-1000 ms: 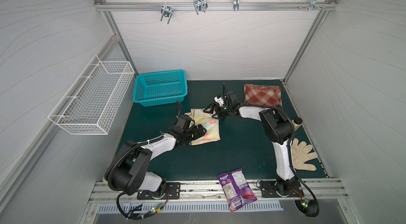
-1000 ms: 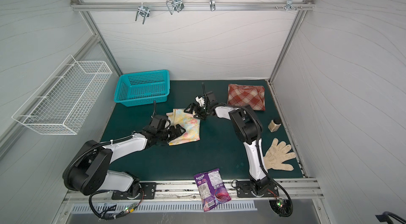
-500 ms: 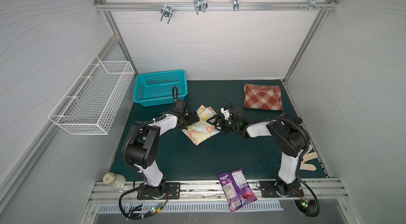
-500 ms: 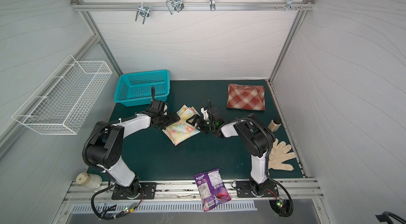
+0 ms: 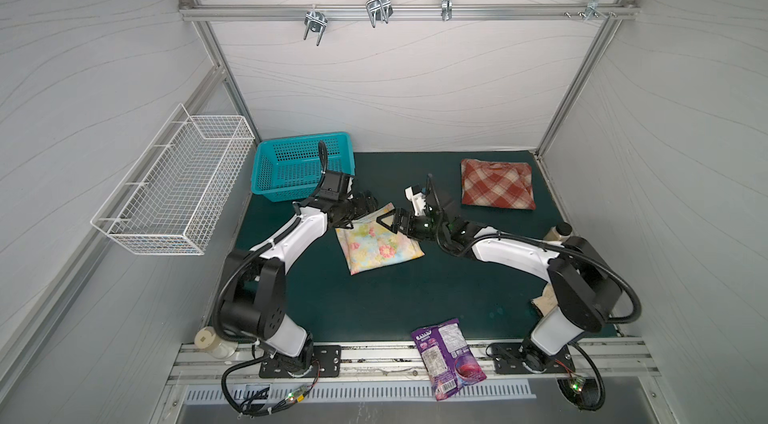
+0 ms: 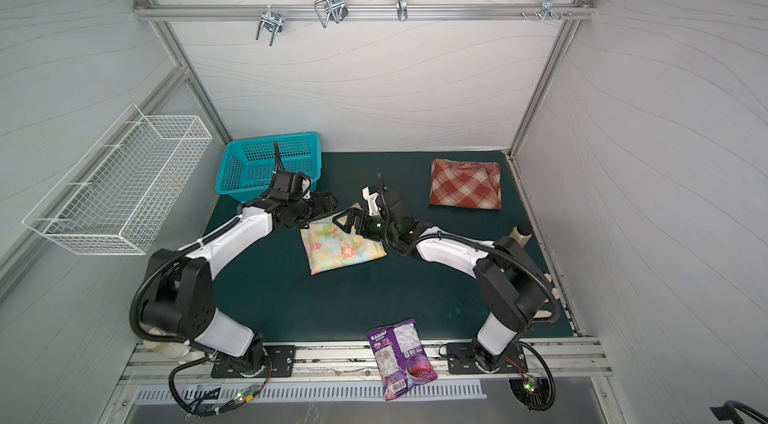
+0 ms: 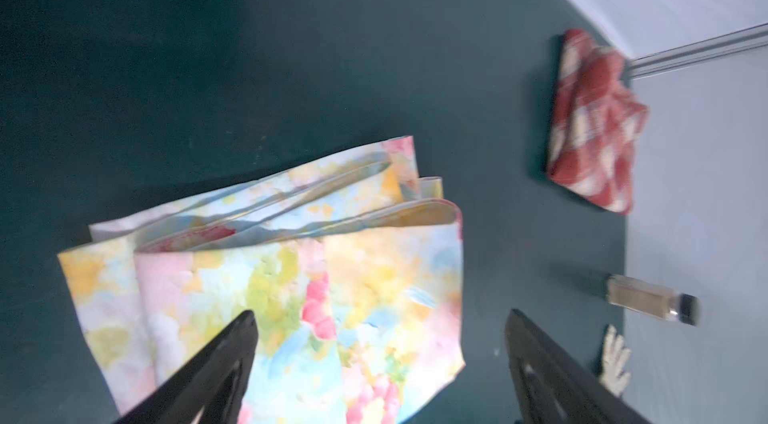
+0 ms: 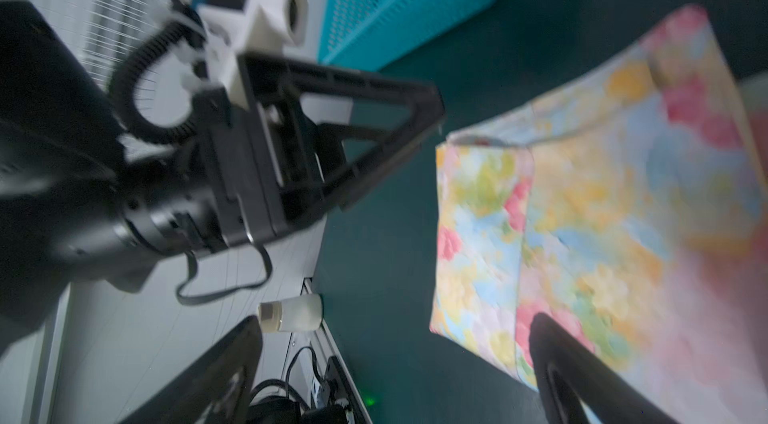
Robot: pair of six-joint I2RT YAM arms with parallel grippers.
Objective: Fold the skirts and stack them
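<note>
Top views, both of them, give me the containers first: the teal basket [image 5: 301,166] sits at the table's [image 5: 395,301] far left corner and I see only its perforated floor, with the left arm's cable crossing in front of it. The white wire basket [image 5: 174,185] hangs on the left wall, and through it I see only mesh. The left arm rises from its base at the front rail, its white forearm slanting toward the middle and the wrist turned right. The right arm has its elbow raised near the right wall and its forearm stretched low to the left. The two grippers face each other near the middle of the table, close together but apart. The floral skirt [image 5: 380,245] lies folded in layers on the table, just in front of and below both grippers. The left gripper [image 7: 381,314] has its jaws spread wide with nothing clamped — in the left wrist view one finger hangs over the cloth and the other over bare table past the fold's edge. The right gripper [image 8: 397,318] is likewise spread with nothing held, one finger over the skirt's side and the other off it. Whether either touches the cloth I cannot tell. The plaid skirt [image 5: 496,189] lies folded at the far right corner — well apart from the floral one.
</note>
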